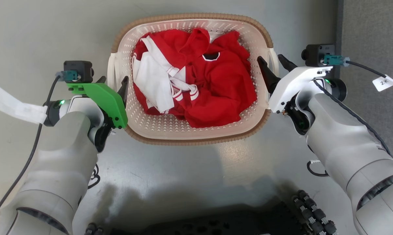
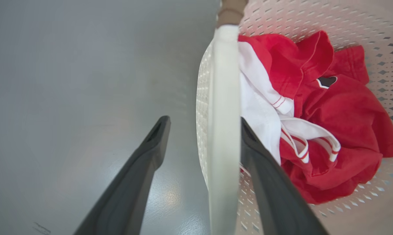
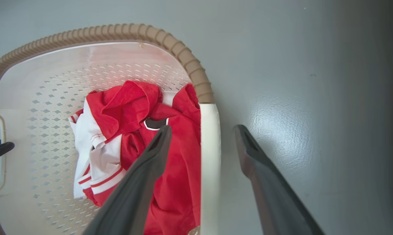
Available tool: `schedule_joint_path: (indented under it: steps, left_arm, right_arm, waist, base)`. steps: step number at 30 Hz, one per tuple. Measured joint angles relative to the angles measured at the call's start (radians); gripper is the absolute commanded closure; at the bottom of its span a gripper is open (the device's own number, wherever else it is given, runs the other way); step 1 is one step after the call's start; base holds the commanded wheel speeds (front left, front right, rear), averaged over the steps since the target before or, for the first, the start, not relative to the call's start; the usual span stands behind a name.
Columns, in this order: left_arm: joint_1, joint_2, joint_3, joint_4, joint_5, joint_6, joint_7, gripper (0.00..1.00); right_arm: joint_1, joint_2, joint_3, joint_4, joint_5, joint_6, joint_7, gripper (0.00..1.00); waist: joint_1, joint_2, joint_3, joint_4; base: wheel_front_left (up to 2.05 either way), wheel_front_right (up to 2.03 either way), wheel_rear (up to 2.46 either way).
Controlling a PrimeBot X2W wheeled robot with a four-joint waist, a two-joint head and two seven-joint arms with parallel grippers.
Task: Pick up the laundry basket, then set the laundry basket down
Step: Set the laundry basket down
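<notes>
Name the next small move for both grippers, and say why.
Likely close both: the left gripper stands open astride the left handle, the right gripper open astride the right handle of the laundry basket, so neither grips yet.

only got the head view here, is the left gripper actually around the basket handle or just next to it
Observer: Around it. In the left wrist view the left gripper is open, the white left handle between its fingers.
Operator: touching yet
Observer: The basket-side finger looks pressed against the handle; the outer one stands apart.
Operator: and the right
Observer: The right gripper is open too, straddling the right handle with a gap on both sides.
</notes>
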Motion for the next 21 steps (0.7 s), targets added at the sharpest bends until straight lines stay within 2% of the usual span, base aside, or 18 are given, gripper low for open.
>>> schedule_joint_path:
  steps: [10, 21]
  left_arm:
    - [0.045, 0.000, 0.003, 0.013, -0.014, 0.000, -0.036, 0.00]
    - [0.122, 0.001, -0.003, -0.005, -0.040, 0.000, -0.084, 0.00]
  right_arm:
    - [0.041, 0.003, -0.005, 0.009, 0.014, 0.000, -0.004, 0.00]
    - [0.118, 0.003, -0.040, -0.006, 0.034, 0.000, -0.007, 0.00]
  waist:
    - [-0.0001, 0.0000, -0.063, -0.007]
    - [-0.0001, 0.0000, -0.188, -0.017]
  base:
    - [0.00, 0.00, 0.00]
    - [0.00, 0.00, 0.00]
